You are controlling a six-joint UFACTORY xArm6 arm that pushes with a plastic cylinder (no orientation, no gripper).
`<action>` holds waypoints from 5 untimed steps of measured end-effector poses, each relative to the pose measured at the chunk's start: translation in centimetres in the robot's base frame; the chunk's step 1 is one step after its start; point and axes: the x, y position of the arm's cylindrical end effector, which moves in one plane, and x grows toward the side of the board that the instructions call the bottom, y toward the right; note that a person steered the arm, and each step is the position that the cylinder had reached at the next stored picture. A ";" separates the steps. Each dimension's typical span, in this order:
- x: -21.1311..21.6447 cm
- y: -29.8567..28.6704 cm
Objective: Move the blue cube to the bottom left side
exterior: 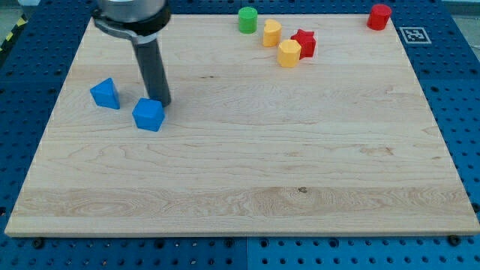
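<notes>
Blue and matte, the small blue cube (pixel 148 115) sits in the upper left of the frame on the pale wooden board (pixel 240 187). It is turned so that a corner faces the frame's bottom; with equal sides, it shows no long axis. My tip (pixel 160 101) is a bare rod holding nothing, touching the cube's upper right edge.

Going left to right I count two blue blocks: a blue triangular block (pixel 105 93), then the cube. Next come one green cylinder (pixel 247 19), two yellow blocks (pixel 271 33) (pixel 289 53), a red star-shaped block (pixel 304 43) and a red cylinder (pixel 379 16) at upper right.
</notes>
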 end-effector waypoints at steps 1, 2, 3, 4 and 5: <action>0.2 -1.3; 1.1 -1.4; 2.6 -1.3; 4.3 -1.1; 5.9 0.1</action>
